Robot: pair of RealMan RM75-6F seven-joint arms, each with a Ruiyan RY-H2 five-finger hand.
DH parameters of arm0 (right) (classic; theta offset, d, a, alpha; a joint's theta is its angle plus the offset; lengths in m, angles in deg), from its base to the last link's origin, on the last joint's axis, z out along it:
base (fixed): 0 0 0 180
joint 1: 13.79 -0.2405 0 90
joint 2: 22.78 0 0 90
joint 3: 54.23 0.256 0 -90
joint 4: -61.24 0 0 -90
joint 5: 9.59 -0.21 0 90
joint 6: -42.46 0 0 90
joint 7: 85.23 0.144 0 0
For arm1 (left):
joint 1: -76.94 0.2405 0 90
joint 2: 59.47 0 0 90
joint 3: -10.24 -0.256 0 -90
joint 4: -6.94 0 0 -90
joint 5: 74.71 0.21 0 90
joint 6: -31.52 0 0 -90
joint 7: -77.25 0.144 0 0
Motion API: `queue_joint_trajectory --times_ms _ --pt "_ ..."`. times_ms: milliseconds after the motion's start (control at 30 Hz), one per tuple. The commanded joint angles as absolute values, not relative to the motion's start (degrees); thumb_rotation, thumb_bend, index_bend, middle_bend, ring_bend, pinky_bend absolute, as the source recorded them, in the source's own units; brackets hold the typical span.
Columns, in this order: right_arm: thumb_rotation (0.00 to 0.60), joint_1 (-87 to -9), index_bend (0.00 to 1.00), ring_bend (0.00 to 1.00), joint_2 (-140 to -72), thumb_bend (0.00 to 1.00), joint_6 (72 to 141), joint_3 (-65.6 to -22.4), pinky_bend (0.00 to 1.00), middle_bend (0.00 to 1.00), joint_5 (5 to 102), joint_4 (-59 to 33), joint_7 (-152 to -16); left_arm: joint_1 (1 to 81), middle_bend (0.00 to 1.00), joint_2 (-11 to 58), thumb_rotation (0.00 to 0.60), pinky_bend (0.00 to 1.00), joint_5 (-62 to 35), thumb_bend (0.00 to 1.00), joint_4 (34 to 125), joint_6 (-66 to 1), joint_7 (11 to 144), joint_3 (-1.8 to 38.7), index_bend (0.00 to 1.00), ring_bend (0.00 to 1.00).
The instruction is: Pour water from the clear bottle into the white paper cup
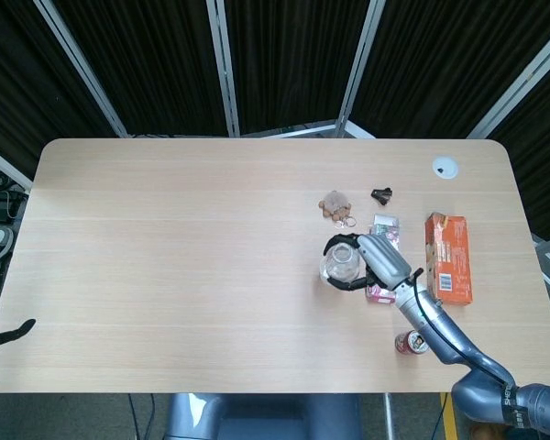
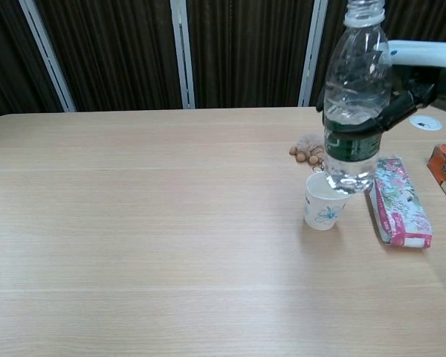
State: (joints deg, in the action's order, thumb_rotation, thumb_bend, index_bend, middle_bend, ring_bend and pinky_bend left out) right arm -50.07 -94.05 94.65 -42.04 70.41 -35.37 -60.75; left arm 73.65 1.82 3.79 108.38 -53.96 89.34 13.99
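The right hand point(image 2: 410, 74) has its fingers wrapped around the clear bottle point(image 2: 353, 104), held upright just over the white paper cup point(image 2: 326, 202). I think the pouring step comes next. The bottle must tip so its mouth points down into the cup.

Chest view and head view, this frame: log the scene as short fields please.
bottle: clear bottle, upright, uncapped, part full, held above the cup
holder: right robot hand grips it around the middle
cup: white paper cup upright on the table, partly hidden behind the bottle's base
left robot hand: visible only at the left edge of the head view
nearby: tissue pack, orange box, can
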Motion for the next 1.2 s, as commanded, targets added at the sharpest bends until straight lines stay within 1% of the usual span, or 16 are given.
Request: queue_joint_trajectory --times_ms 33,333,533,800,900,1200 --pt "0.600 -51.0 0.43 0.49 -95.4 0.66 93.0 -43.9 0.45 0.60 72.5 -35.3 -59.5 73.6 0.00 1.9 0.600 0.00 3.7 0.00 108.3 -53.9 89.4 14.0 0.00 0.00" --pt "0.600 -52.9 0.44 0.49 -102.4 0.68 93.2 -47.8 0.45 0.60 78.9 -28.6 -57.3 73.4 0.00 2.0 0.600 0.00 3.3 0.00 108.0 -53.5 89.6 14.1 0.00 0.00" --pt "0.600 -53.4 0.44 0.49 -107.9 0.71 93.1 -49.2 0.45 0.61 78.5 -23.9 -59.5 73.4 0.00 2.0 0.600 0.00 2.6 0.00 108.0 -53.4 89.7 14.3 0.00 0.00" --pt "0.600 -53.6 0.44 0.49 -110.7 0.71 94.0 -49.8 0.45 0.61 78.5 -21.1 -59.2 73.2 0.00 2.0 0.600 0.00 2.3 0.00 108.0 -53.0 89.9 14.3 0.00 0.00" --pt "0.600 -53.2 0.44 0.49 -112.4 0.71 95.1 -50.4 0.45 0.61 78.8 -18.7 -58.3 73.2 0.00 1.9 0.600 0.00 2.0 0.00 108.0 -52.9 89.7 14.4 0.00 0.00" --pt "0.600 -53.4 0.44 0.49 -114.3 0.70 96.6 -52.2 0.45 0.61 80.9 -15.2 -55.1 73.3 0.00 1.9 0.600 0.00 2.2 0.00 108.3 -53.0 89.9 14.2 0.00 0.00"
